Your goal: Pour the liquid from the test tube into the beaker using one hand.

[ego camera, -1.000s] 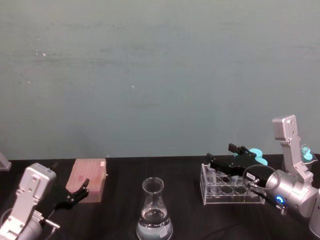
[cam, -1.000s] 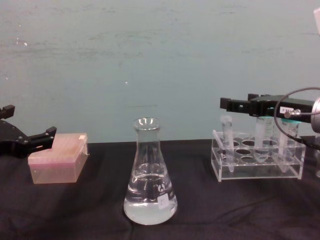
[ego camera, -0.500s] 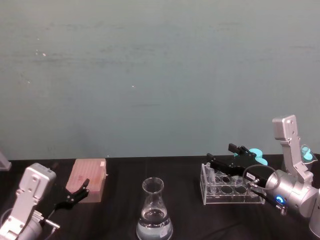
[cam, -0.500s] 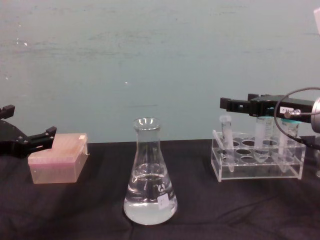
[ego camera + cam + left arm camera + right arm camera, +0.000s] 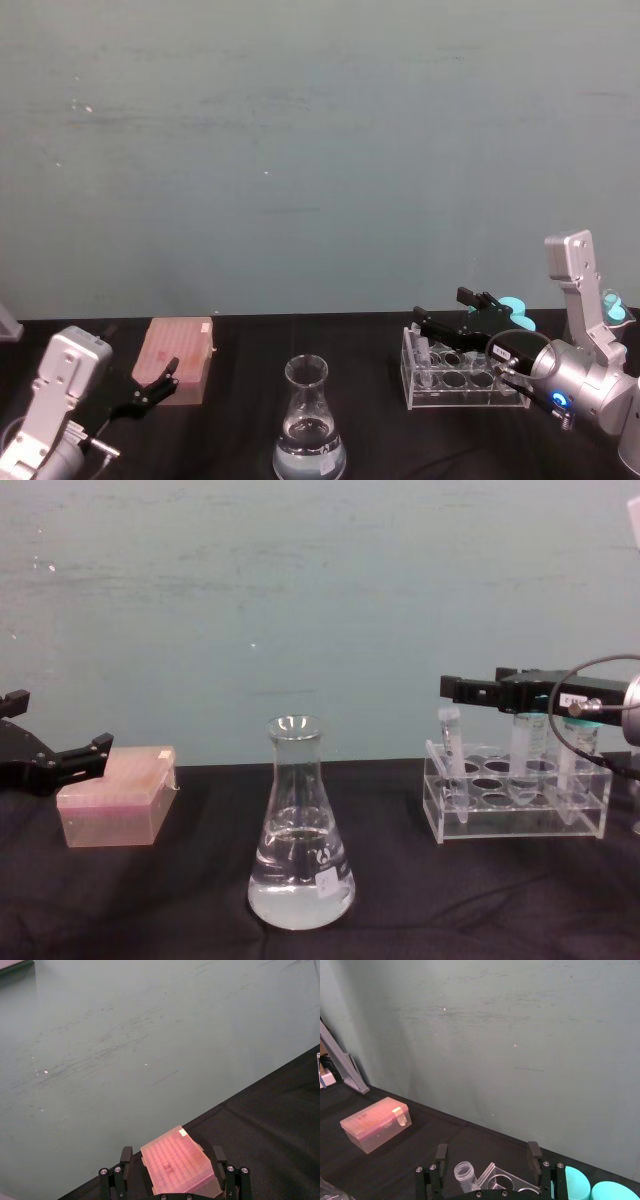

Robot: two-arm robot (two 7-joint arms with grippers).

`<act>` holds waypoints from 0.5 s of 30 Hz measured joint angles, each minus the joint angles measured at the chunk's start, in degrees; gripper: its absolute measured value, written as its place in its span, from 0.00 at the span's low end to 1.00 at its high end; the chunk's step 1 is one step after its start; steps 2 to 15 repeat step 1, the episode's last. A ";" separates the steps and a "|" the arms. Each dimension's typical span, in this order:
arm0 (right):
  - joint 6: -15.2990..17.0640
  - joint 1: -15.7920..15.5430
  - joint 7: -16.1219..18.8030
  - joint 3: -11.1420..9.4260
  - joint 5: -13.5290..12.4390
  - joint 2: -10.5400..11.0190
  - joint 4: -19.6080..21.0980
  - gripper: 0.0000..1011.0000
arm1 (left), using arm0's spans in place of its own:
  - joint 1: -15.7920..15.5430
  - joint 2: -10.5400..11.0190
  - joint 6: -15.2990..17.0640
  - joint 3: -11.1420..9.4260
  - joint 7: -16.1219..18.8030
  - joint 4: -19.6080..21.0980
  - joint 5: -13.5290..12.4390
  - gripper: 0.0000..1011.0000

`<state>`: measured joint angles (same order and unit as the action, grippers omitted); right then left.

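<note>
The test tube (image 5: 450, 754) stands slightly tilted in the left end of a clear rack (image 5: 515, 818), seen also in the head view (image 5: 424, 351) and the right wrist view (image 5: 465, 1174). Whether it holds liquid I cannot tell. My right gripper (image 5: 446, 688) hovers just above the rack, open, its fingers (image 5: 440, 1153) spread to either side of the tube's rim without touching it. The beaker (image 5: 300, 830), also in the head view (image 5: 308, 420), stands at the table's middle front, its lower third filled with clear liquid (image 5: 300, 890). My left gripper (image 5: 58, 722) is parked open at the far left.
A pink lidded box (image 5: 113, 797) lies just beyond the left gripper, also in the left wrist view (image 5: 177, 1162). Larger tubes with teal caps (image 5: 580, 1182) fill the rack's right side. A teal wall backs the black table (image 5: 450, 900). A grey stand (image 5: 345, 1067) leans at the far left.
The test tube has leaned a little to the left in its rack slot. Neither arm has moved.
</note>
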<state>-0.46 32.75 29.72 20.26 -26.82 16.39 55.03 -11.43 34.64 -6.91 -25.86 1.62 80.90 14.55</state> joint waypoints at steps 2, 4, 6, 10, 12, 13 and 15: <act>0.00 0.00 0.00 0.00 0.00 0.00 0.00 0.99 | 0.00 0.00 0.00 0.00 0.00 0.00 0.00 0.99; 0.00 0.00 0.00 0.00 0.00 0.00 0.00 0.99 | 0.00 0.00 0.00 0.00 0.00 0.00 0.00 0.99; 0.00 0.00 0.00 0.00 0.00 0.00 0.00 0.99 | 0.00 0.00 0.00 0.00 0.00 0.00 0.00 0.99; 0.00 0.00 0.00 0.00 0.00 0.00 0.00 0.99 | 0.00 0.00 0.00 0.00 0.00 0.00 0.00 0.99; 0.00 0.00 0.00 0.00 0.00 0.00 0.00 0.99 | 0.00 0.00 0.00 0.00 0.00 0.00 0.00 0.99; 0.00 0.00 0.00 0.00 0.00 0.00 0.00 0.99 | 0.00 0.00 0.00 0.00 0.00 0.00 0.00 0.99; 0.00 0.00 0.00 0.00 0.00 0.00 0.00 0.99 | 0.00 0.00 0.00 0.00 0.00 0.00 0.00 0.99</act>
